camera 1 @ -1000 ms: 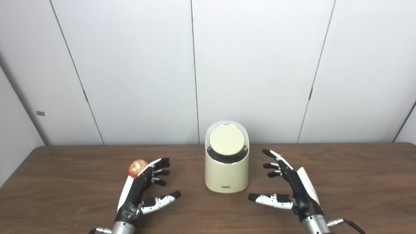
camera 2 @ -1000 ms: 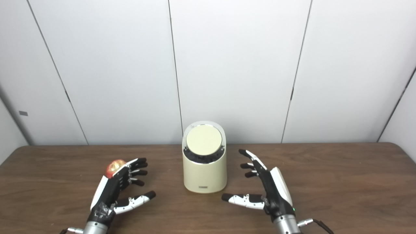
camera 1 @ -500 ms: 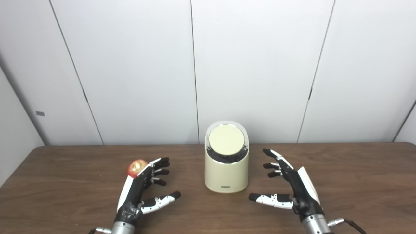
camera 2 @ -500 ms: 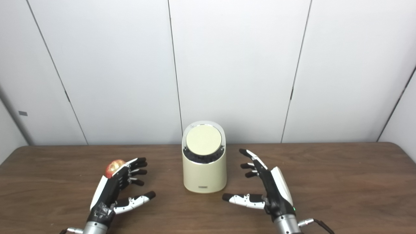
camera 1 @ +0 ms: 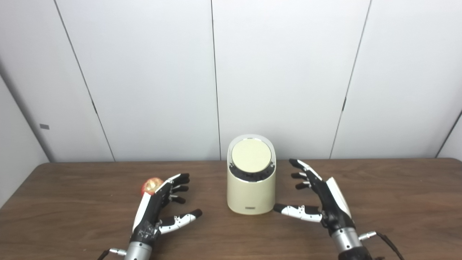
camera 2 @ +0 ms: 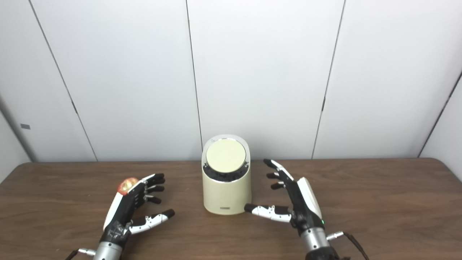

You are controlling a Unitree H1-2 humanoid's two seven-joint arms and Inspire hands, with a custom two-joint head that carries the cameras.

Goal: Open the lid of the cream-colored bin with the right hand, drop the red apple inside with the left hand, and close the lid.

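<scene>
Spreading wide and grasping nothing: right hand (camera 1: 326, 198) fingers (camera 1: 301, 169) hovering just beside the cream-colored bin (camera 1: 251, 187), thumb nearly at its base. Likewise splayed and empty: left hand (camera 1: 157, 206), sitting just in front of the red apple (camera 1: 151, 185), not yet touching as far as can be told. Lid (camera 1: 251, 156) lying flat, unopened. Judging the opening step barely begun. Next: lifting the right fingers up to the lid's edge. Bin standing mid-counter (camera 1: 397, 195).
</scene>
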